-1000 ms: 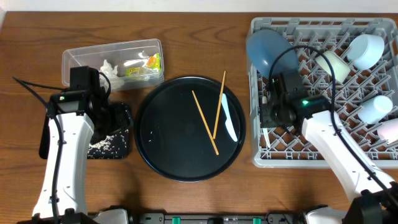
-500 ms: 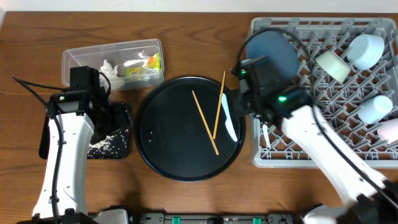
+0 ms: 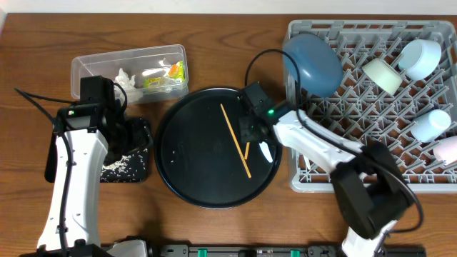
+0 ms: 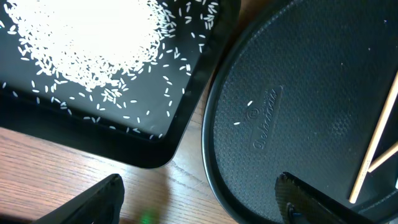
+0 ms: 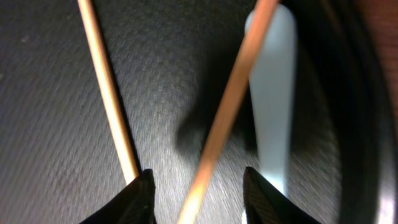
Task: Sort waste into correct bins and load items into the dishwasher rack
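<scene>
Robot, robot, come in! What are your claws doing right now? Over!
Left claw open, empty. Right claw open, straddling one chopstick, not gripped. White utensil close beside it, may snag. Over.

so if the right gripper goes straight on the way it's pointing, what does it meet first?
The right gripper would most likely meet the orange chopstick lying between its open fingers, then the round black tray beneath. A white utensil sits just beside. Depth is unclear.

Chopsticks [image 3: 234,139] on round tray [image 3: 193,168]; shallow tray [image 3: 147,171] left of it, tub [image 3: 86,68] behind; rack [image 3: 371,128] right, plate [image 3: 314,61] inside
</scene>
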